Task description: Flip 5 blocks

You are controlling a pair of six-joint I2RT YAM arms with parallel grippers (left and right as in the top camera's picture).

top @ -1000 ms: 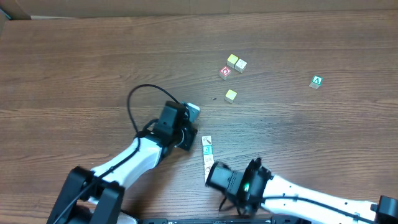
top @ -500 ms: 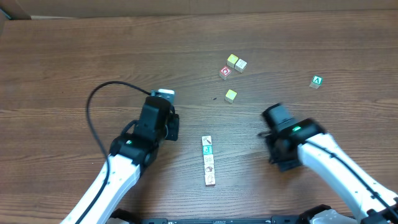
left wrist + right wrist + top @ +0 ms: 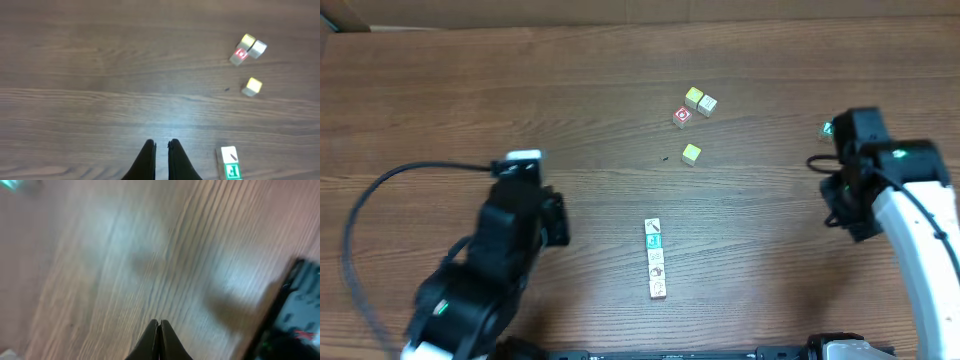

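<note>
Hovering apart, left claw (image 3: 161, 144), right claw (image 3: 160, 323) closed

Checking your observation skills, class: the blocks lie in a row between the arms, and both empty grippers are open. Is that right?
No: the grippers are shut, not open. The wrist views show the left gripper and right gripper with fingers closed, empty. The blocks do lie in a row between the arms.

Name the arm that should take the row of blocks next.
Left, probably: the row of blocks shows in the wrist view of the left gripper, close beside it; the right gripper is farther off, the row outside its view.
</note>
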